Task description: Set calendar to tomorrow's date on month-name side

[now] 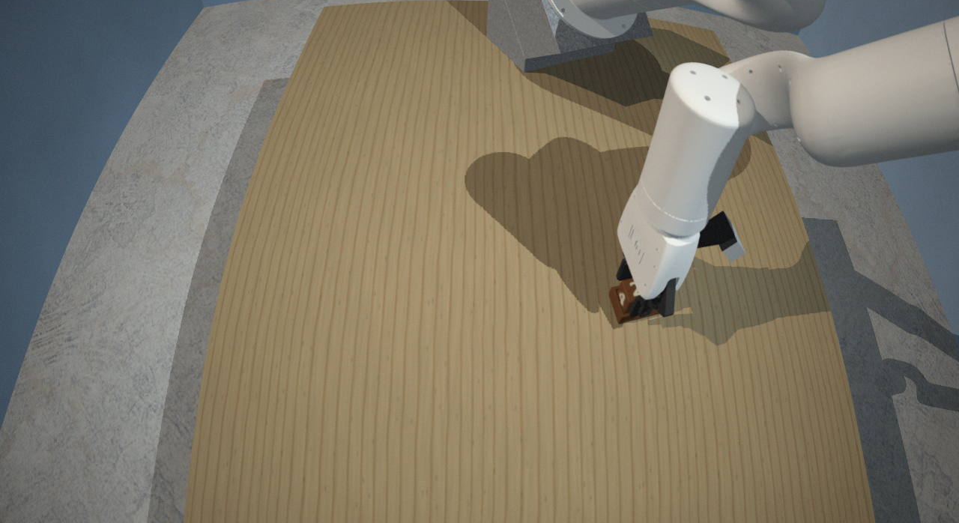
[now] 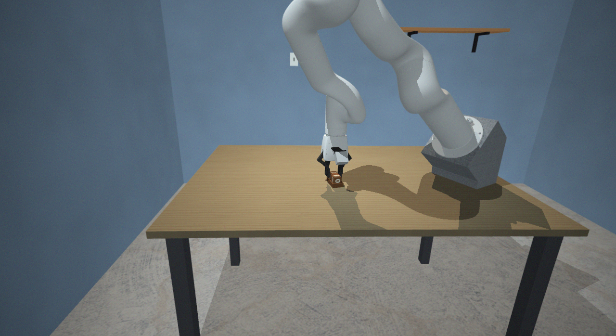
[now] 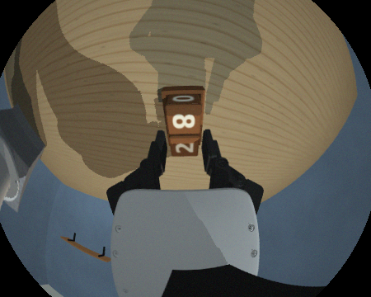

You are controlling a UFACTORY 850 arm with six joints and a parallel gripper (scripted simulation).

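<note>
The small brown calendar [image 1: 618,302] [image 2: 335,184] stands on the wooden table [image 1: 402,285] [image 2: 258,196], right of the middle. In the wrist view its two cubes sit in a row running away from me. The near cube [image 3: 185,148] shows a white 2 and the far cube [image 3: 184,120] shows an 8 and a 0. The tray's brown rim [image 3: 181,89] shows at the far end. My gripper [image 1: 652,306] [image 2: 333,172] [image 3: 184,139] points straight down. Its black fingers are half open and stand on either side of the near cube, close to its sides. I see no squeeze on the cube.
The arm's grey base [image 1: 536,30] [image 2: 471,161] stands at the table's far end. The arm throws a broad shadow [image 1: 556,198] over the table around the calendar. A wall shelf [image 2: 456,30] hangs high behind the arm.
</note>
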